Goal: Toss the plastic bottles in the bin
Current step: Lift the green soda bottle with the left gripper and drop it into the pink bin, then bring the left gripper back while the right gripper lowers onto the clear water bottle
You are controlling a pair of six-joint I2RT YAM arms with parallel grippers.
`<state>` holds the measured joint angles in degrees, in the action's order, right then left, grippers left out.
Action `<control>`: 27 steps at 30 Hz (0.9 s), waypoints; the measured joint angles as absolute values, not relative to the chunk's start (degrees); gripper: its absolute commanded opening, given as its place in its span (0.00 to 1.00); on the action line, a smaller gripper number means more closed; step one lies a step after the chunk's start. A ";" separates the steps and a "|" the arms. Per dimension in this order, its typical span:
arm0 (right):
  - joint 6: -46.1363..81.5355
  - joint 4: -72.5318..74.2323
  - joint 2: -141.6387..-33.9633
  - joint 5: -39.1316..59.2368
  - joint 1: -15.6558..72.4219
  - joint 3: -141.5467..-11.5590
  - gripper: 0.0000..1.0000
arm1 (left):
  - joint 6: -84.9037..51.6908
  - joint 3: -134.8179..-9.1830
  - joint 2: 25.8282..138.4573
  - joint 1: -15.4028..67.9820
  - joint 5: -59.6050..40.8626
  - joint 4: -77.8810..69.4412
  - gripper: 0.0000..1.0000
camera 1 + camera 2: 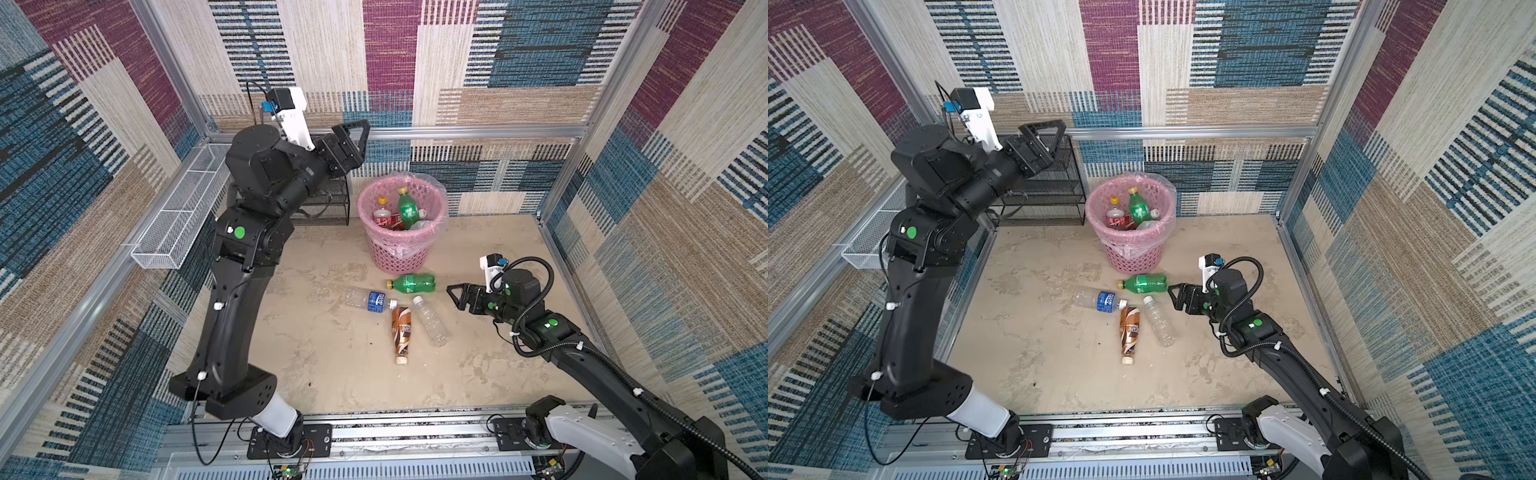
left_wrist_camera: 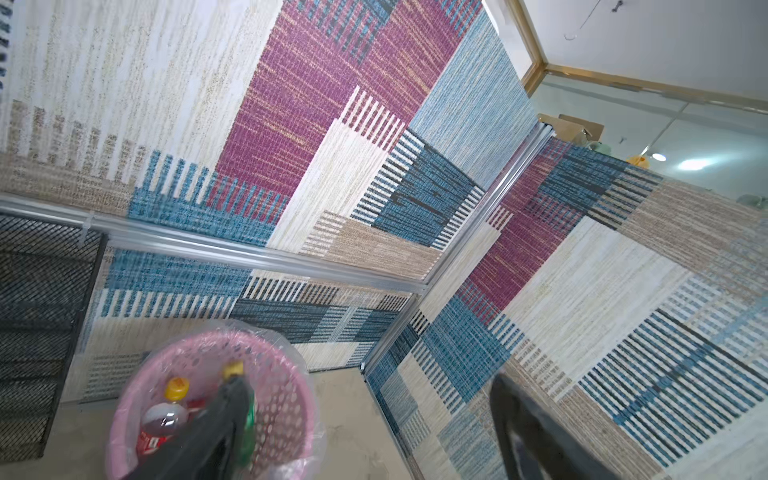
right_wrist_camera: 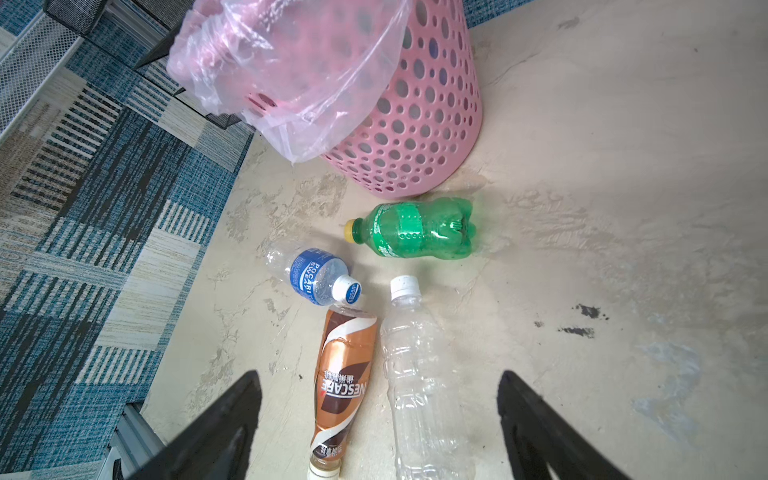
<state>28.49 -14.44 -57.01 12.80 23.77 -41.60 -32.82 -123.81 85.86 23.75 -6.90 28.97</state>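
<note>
Bottles lying on the floor [image 1: 316, 374] near the bin [image 1: 401, 259] are four: one green bottle [image 1: 411, 283], one blue-label bottle [image 1: 370, 300], one brown bottle [image 1: 402, 332] and one plain clear bottle [image 1: 432, 322]. Inside the bin I can count at least three, a second green bottle [image 1: 408, 210], a red-label bottle [image 1: 382, 216] and one with a white cap. The left claw [image 2: 372, 384] hangs high to the left of the bin, wide and empty. The right claw [image 1: 454, 296] is also wide, low beside the plain clear bottle, touching nothing.
</note>
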 measured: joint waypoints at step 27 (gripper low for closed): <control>29.71 -18.37 -70.65 12.23 35.29 -38.72 0.89 | -43.31 -48.18 56.42 23.27 -10.44 25.04 0.82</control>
<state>29.71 -18.37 -70.65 12.23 35.29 -38.72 -43.31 -48.18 56.42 23.27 -10.44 25.04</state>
